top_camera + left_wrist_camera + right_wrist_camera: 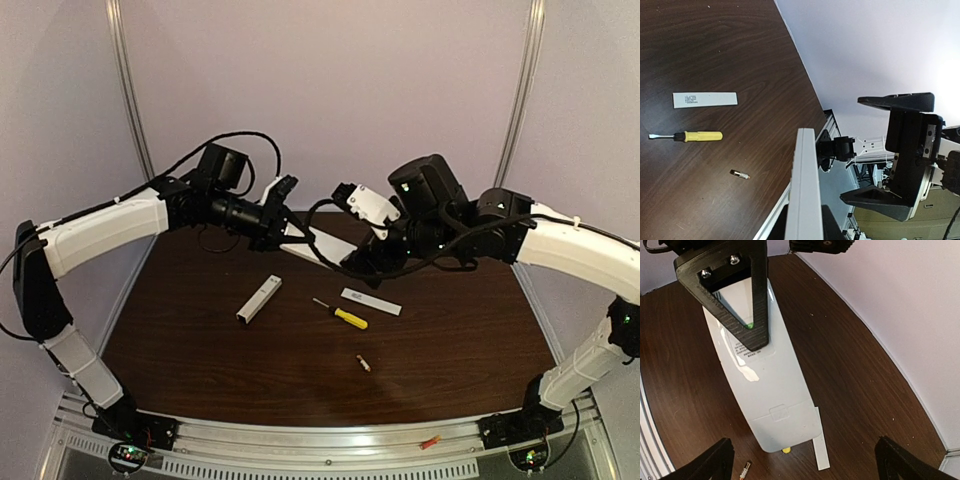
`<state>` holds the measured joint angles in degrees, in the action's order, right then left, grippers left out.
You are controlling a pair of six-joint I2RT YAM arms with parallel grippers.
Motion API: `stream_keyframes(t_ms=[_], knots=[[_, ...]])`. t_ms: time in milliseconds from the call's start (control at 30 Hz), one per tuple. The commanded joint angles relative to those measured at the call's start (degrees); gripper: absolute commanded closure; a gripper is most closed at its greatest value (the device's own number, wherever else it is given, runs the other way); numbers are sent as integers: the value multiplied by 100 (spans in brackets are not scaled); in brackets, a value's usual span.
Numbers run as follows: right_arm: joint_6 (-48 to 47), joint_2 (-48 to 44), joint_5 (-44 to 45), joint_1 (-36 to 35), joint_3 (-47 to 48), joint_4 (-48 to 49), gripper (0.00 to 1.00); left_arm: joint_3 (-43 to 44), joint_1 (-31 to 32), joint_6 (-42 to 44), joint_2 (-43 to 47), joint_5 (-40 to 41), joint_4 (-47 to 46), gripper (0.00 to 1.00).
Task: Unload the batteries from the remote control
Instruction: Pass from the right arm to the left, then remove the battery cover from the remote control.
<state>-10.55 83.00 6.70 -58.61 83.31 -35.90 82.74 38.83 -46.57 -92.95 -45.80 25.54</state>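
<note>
The right wrist view looks down on the remote control (770, 390), held in the air over the bench (850, 365). The left fingers (735, 295) are closed on its upper end, one black finger lying across its face. The right fingers (705, 465) stand wide apart at the bottom corners of the view and grip nothing. A hatch outline shows near the remote's lower end. It looks shut, though the angle makes this uncertain. Below it are one battery (745, 470), a white cover (819, 445) and the yellow end of a screwdriver (786, 450).

The left wrist view has the remote edge-on at the bottom, with the right arm's open fingers beyond it, apart from it. The cover, screwdriver and battery lie separately on the wood.

From the top camera, the remote hangs above the far half of the bench, between the two arms. The battery rests alone close to the near edge, a little right of the middle. The screwdriver and cover sit around the centre, and a white oblong piece (259, 298) lies left of them.

One cell is out. Whether others remain inside cannot be seen, so unloading looks only partly done.
</note>
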Motion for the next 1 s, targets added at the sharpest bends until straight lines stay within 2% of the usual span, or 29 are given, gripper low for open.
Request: stream_keyframes(t_ms=[0, 200, 367, 533, 667, 767, 967], knots=[[619, -21, 433, 36, 88, -153, 0, 159, -245, 604, -75, -9, -180, 100], [1427, 102, 752, 156, 203, -293, 0, 234, -525, 1088, -366, 7, -183, 100], [2267, 169, 742, 264, 304, -561, 0, 315, -534, 1471, -462, 311, -130, 100], [2701, -52, 653, 372, 139, -438, 0, 283, -534, 1579, -536, 634, -218, 100], [3085, -257, 340, 575, -1, -313, 0, 262, -534, 1422, -674, 841, -399, 100], [3473, -395, -17, 807, -207, -182, 0, 354, -534, 1445, -796, 1046, -186, 100], [4044, -580, -481, 1145, -361, -31, 0, 268, -534, 1352, -804, 929, -205, 100]])
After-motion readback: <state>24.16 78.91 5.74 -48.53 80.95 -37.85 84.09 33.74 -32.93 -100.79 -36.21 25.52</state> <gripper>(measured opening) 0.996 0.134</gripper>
